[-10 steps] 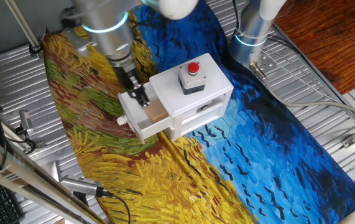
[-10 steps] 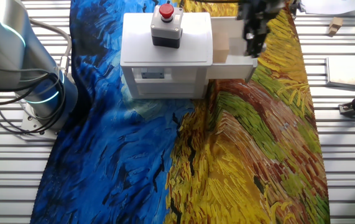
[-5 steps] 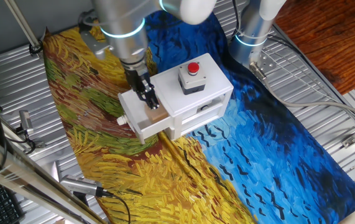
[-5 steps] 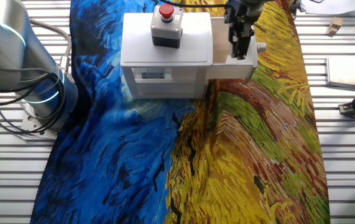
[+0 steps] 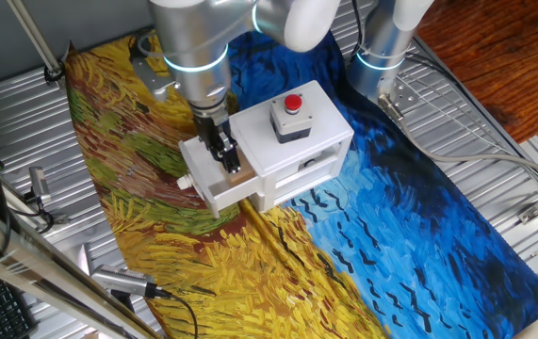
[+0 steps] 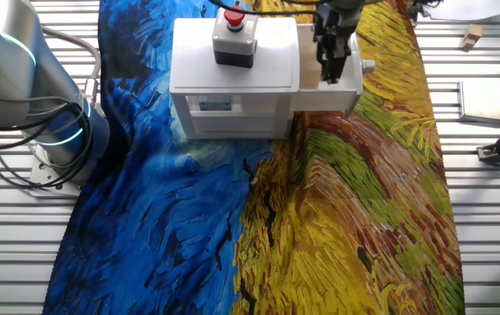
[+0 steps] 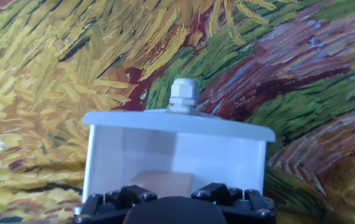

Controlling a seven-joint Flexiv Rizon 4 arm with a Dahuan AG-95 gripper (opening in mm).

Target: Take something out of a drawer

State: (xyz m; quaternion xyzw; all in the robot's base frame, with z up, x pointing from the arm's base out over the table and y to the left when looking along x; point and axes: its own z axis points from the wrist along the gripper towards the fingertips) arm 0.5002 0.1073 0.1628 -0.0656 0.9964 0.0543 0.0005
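The arm is reaching down over the open drawer (image 5: 214, 179), which is standing pulled out from the white box (image 5: 292, 141) toward the yellow side of the painted cloth (image 5: 146, 169). The gripper (image 5: 226, 162) is sitting inside the drawer, with its fingers pointing down at the inner end next to the box. In the other fixed view the gripper (image 6: 330, 68) is crossing the drawer (image 6: 341, 92) just beside the box (image 6: 232, 83).

The block (image 5: 240, 175) is lying in the drawer at the end nearest the box, showing as a tan patch directly at the fingertips. In the other fixed view the block (image 6: 307, 68) is sitting between the box wall and the gripper. In the hand view the block (image 7: 162, 184) is resting on the drawer floor, directly above the gripper body at the bottom edge of the frame, with the drawer front and its knob (image 7: 183, 96) beyond it.

Finger state: the fingers are apart, not closed on the block. Contact with the block cannot be confirmed.

The red button (image 5: 293, 104) is sitting on its grey housing on top of the box. A second arm base (image 5: 382, 47) is standing at the far edge of the table, on the blue side of the cloth.
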